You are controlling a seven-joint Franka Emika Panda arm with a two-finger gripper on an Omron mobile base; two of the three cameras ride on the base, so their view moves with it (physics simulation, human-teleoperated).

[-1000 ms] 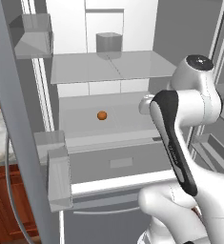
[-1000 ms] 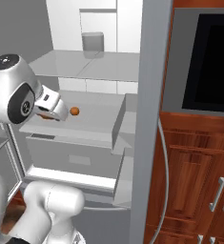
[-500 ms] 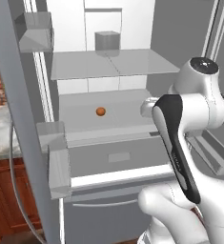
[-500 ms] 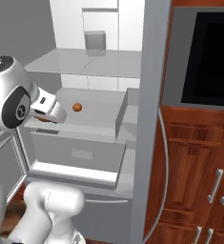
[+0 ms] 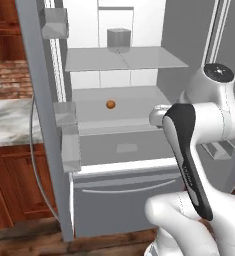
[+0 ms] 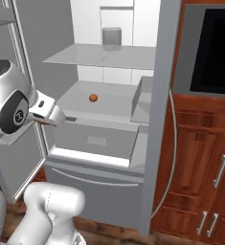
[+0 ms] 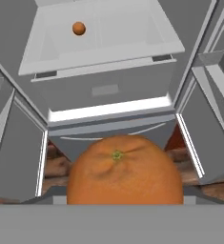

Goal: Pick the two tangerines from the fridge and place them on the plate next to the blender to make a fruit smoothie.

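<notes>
Fridge stands open, white interior, glass shelves, grey drawer below. One tangerine sits alone on the lower shelf, left of centre, well back from the front edge; same fruit seen from the right base view and small at the top of the hand view.

Second tangerine looms large at the bottom of the hand view, stem dimple facing the camera, its lower part hidden behind the grey gripper body. It sits right at the claw, outside the fridge and in front of the drawer. Claw grips this fruit, though the fingertips are hidden behind it. In the left base view the arm's own wrist covers claw and fruit.

Grey box on the top shelf, contents unreadable. Door bins partly cut by the door edge.
</notes>
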